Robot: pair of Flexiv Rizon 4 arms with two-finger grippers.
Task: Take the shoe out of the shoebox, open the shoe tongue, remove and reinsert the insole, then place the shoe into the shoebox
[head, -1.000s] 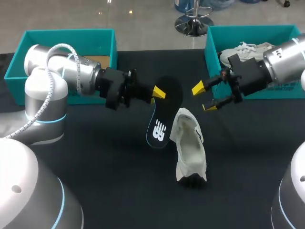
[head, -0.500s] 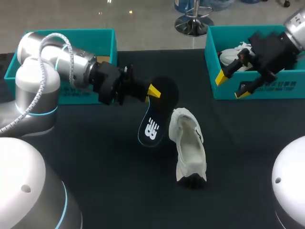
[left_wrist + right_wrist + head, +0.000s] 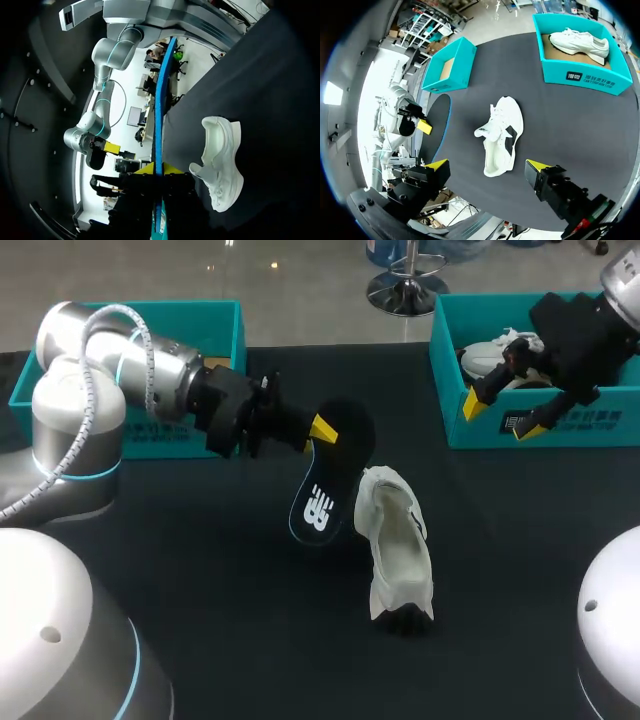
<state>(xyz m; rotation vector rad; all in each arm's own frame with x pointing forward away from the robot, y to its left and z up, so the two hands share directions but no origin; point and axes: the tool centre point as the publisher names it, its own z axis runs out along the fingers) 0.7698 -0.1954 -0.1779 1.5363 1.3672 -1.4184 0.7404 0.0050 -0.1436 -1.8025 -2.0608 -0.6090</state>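
While left fingers [image 3: 322,429] pinch the insole [image 3: 328,478], the shoe [image 3: 396,540] (white) lies alongside.

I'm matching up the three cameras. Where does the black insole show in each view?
Head view: the insole hangs from the left hand, beside the white shoe.
Left wrist view: edge-on, a blue-rimmed strip in its own hand.
Right wrist view: a dark oval beside the shoe.
Shared landmark: the white shoe.
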